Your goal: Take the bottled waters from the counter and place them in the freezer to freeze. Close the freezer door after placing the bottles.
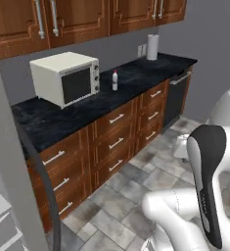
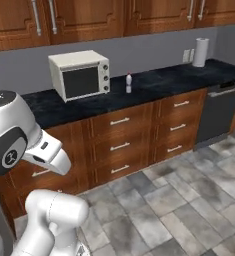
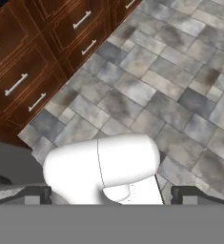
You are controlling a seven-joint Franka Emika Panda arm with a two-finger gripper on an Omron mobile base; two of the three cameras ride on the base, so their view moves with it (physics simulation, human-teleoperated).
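One bottled water (image 1: pixel 115 81), small and clear-grey with a red cap, stands upright on the black marble counter (image 1: pixel 53 120), just right of the cream toaster oven; in the right base view the bottle (image 2: pixel 129 82) sits mid-counter (image 2: pixel 159 80). A tall grey panel of the freezer (image 1: pixel 9 147) with a dark handle fills the left edge, and pale shelves show beside it at the bottom left. My gripper (image 3: pixel 111 196) is open with nothing held, looking down at floor tiles and the lower drawers, well away from the bottle.
A cream toaster oven (image 1: pixel 65 77) stands on the counter. A paper towel roll (image 1: pixel 152 46) stands at the far end by the wall. A dark dishwasher (image 1: pixel 177 95) ends the run of brown drawers (image 1: pixel 114 142). Grey tiled floor (image 2: pixel 179 200) lies open in front.
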